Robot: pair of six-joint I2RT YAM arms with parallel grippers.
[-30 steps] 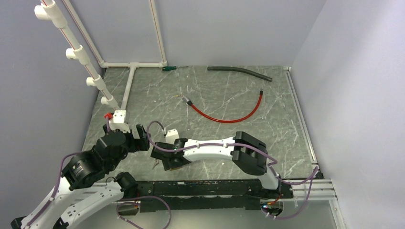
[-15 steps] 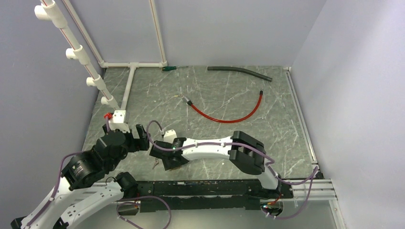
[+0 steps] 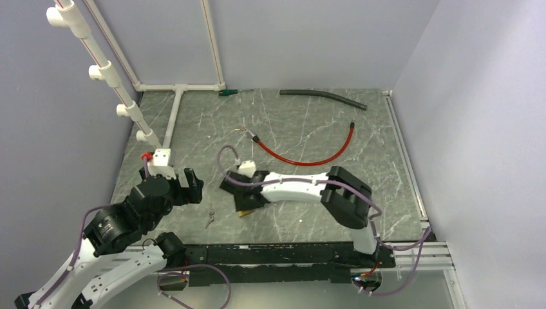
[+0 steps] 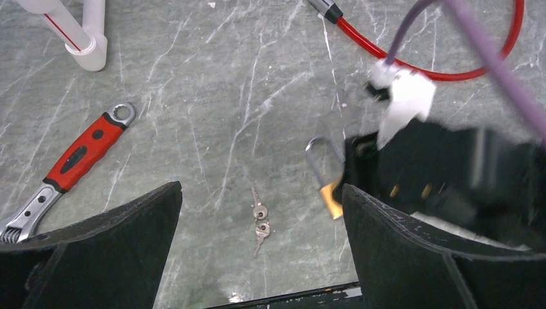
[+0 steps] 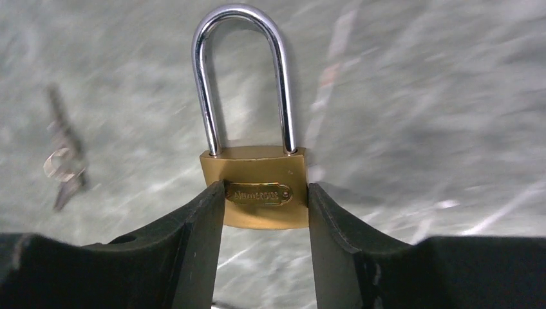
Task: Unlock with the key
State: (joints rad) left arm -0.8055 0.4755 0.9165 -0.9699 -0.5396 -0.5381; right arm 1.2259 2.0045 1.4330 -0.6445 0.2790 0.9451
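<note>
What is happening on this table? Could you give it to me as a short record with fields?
Right claw: shut on the brass padlock, gripping its body
Shackle: both legs in the body
Keys: loose on the table, apart from the padlock
Left claw: open, empty, pointed toward the keys
Also there: red-handled wrench, red cable, grey hose

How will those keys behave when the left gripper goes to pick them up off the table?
The keys lie flat on the smooth table, so they may slide rather than lift under a pinch. They look like two small keys loosely linked, so one would likely dangle and swing once raised. Probably very light.
</note>
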